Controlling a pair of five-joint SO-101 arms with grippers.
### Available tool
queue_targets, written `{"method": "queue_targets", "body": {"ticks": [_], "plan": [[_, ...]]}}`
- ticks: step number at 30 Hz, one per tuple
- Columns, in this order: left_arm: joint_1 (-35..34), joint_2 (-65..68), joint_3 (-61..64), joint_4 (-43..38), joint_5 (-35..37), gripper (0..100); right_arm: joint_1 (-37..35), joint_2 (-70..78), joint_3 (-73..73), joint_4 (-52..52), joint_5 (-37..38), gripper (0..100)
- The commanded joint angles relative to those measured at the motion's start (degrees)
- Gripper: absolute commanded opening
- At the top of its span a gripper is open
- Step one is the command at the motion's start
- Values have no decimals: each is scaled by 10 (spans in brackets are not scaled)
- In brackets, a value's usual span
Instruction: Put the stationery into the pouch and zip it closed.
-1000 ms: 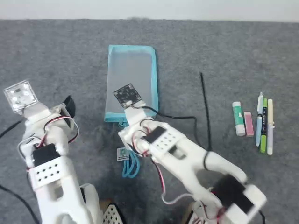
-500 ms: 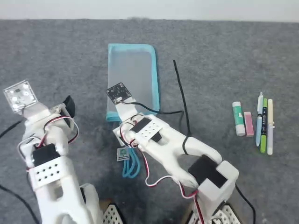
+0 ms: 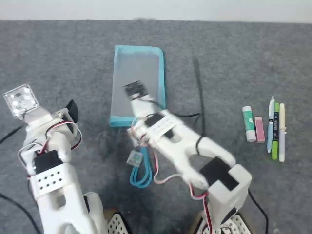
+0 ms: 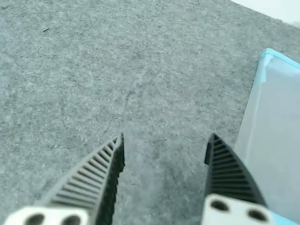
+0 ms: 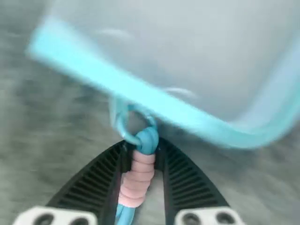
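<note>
Grip comes first: your right pincer [image 5: 142, 146] is clenched on the pull cord [image 5: 136, 180], with the pink wrapping of the cord between the jaws and the ring [image 5: 132, 123] of the slider just beyond the tips. The pouch [image 3: 138, 73] lies flat on the table [image 3: 58, 53] toward 12 o'clock, and the cord hangs from its 6 o'clock edge, where this pincer sits. The stationery [image 3: 271, 126] lies in a row at 3 o'clock of the pouch, well apart from it, so I judge that the step in hand is to open the zip. Please draw the cord low and along the teal border, not upward, because such a light pouch will probably lift or slide with the pull instead of opening. I cannot tell from these views in which direction the zip runs, so begin slowly and watch whether the slider travels or the whole pouch follows. Your left pincer [image 4: 165, 143] is released, jaws wide apart, above bare table at about 8 o'clock of the pouch, with the pouch border near it; you could press it on that border to anchor the pouch. Mind also the blue strap loop [image 3: 141, 175] at 6 o'clock under the right arm, since it may catch.
</note>
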Motion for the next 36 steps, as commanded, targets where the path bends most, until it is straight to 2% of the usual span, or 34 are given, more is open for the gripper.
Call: {"method": "queue_targets", "body": {"ticks": [1,6,8,12,14,18,26,33,36], "plan": [[0,-12,-34,-22,7,261,92,0,-43,96,83,38],[0,-12,-34,-23,8,261,168,-3,-47,123,148,39],[0,-12,-34,-22,8,261,173,-5,-47,124,172,44],[0,-12,-33,-21,8,261,161,-6,-48,145,206,155],[0,-12,-33,-21,8,261,158,-7,-46,149,221,176],[0,-12,-32,-21,8,261,162,-25,-34,144,224,134],[40,-12,-24,-20,6,261,165,-136,106,57,210,134],[41,-12,-24,-20,6,261,170,-142,135,41,213,129],[42,-12,-23,-20,6,261,169,-142,141,26,213,46]]}}
